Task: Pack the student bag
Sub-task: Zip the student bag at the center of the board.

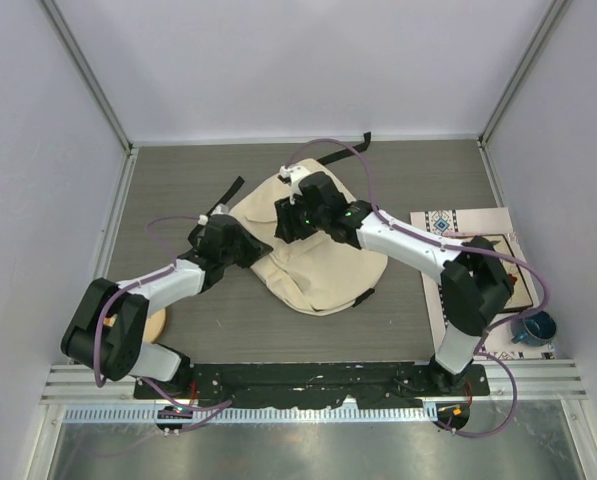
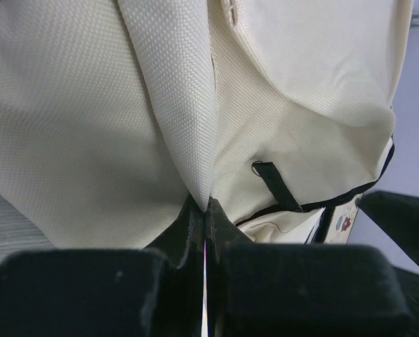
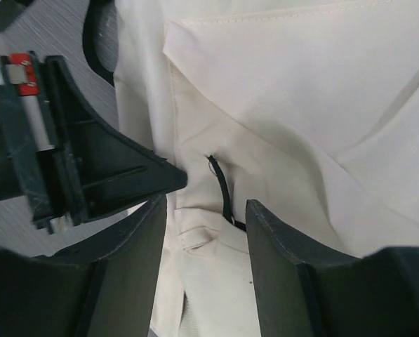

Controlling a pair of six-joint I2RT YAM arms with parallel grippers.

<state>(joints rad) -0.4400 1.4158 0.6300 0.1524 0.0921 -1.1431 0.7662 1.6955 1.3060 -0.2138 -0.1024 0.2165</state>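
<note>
The student bag point(image 1: 323, 275), cream fabric with black straps, lies in the middle of the table. At its left edge my left gripper point(image 1: 250, 246) is shut on it. In the left wrist view the gripper point(image 2: 208, 205) pinches a raised fold of the bag point(image 2: 174, 91), with a black pull tab point(image 2: 272, 186) to the right. My right gripper point(image 1: 294, 214) hangs over the bag's far part. It is open point(image 3: 205, 214) above the cream cloth point(image 3: 286, 105), and a thin black zipper pull point(image 3: 223, 189) shows between the fingers point(image 3: 142, 246).
A patterned mat point(image 1: 458, 222) with a book point(image 1: 498, 268) lies at the right, a blue mug point(image 1: 534, 328) near its front corner. A round wooden piece point(image 1: 156, 322) sits under the left arm. Black straps point(image 1: 228, 195) trail behind the bag. Walls enclose the table.
</note>
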